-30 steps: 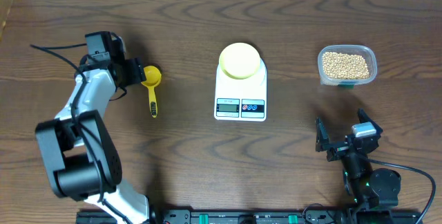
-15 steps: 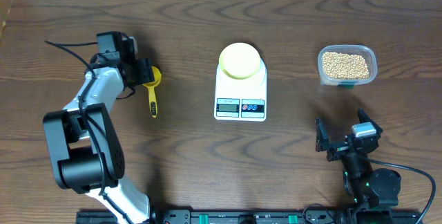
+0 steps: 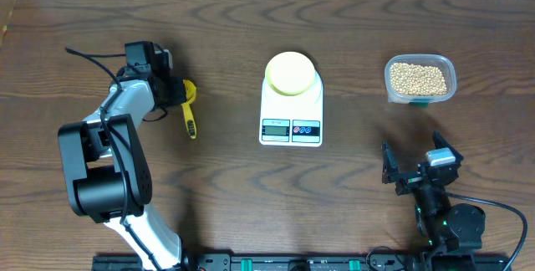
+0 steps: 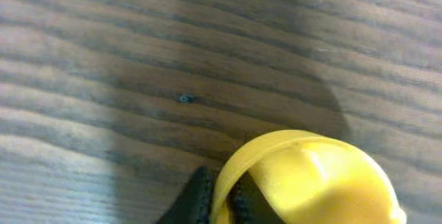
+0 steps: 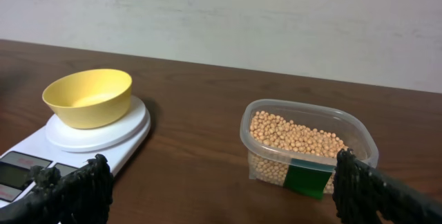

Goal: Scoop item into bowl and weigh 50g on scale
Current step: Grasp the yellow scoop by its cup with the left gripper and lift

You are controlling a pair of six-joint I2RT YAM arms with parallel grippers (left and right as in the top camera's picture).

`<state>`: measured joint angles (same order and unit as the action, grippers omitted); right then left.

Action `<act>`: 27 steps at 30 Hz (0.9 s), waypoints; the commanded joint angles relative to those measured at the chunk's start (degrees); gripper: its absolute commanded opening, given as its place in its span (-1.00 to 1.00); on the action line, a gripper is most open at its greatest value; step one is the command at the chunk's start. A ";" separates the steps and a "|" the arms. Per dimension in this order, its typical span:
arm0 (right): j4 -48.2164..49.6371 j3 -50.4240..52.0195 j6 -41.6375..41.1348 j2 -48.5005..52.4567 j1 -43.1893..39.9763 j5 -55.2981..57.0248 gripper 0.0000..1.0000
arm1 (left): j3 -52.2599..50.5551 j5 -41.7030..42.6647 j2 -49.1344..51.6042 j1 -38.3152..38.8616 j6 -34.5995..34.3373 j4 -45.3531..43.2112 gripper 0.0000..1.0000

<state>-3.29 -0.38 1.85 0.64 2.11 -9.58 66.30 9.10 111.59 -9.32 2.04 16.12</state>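
The pale yellow bowl sits empty on the white scale at the table's middle. The item, tan beans, fills a clear plastic tub at the right. A yellow scoop lies left of the scale, its handle pointing toward the front. My left gripper is shut on the rim of the scoop's cup, one finger on each side of the wall. My right gripper stands open and empty near the front right, facing the tub.
The tub has a green label on its near side. Bare wooden table lies between the scale and the tub and in front of the scale. A pale wall runs behind the table's far edge.
My left gripper has moved right onto the scoop's cup and shut on its rim. The scoop has shifted slightly right and turned. The right arm has not moved.
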 commanded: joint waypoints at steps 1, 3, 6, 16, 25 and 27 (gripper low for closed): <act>-0.24 0.07 -0.96 -0.22 -0.31 -0.37 0.99 | 0.79 0.57 0.22 -0.28 -3.91 -0.52 -0.85; -0.24 0.07 -0.96 -0.22 -0.31 -0.37 0.99 | 1.20 0.57 -2.47 -0.28 -7.65 -1.25 -0.85; -0.24 0.07 -0.96 -0.22 -0.31 -0.37 0.99 | 1.55 0.57 -7.65 -0.28 -13.86 -2.45 -0.85; -0.24 0.07 -0.96 -0.22 -0.31 -0.37 0.98 | 1.55 0.57 -24.04 -0.20 -42.07 -6.38 -0.84; -0.24 0.07 -0.96 -0.22 -0.31 -0.37 0.98 | 1.55 0.98 -25.14 1.07 -53.42 -6.47 -0.85; -0.24 0.07 -0.52 -0.22 -0.31 0.52 0.98 | 1.55 0.98 -25.14 1.46 -53.42 -6.62 -0.85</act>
<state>-3.31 -0.38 1.85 0.64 2.11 -9.58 67.22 9.21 86.26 -8.75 -47.27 9.78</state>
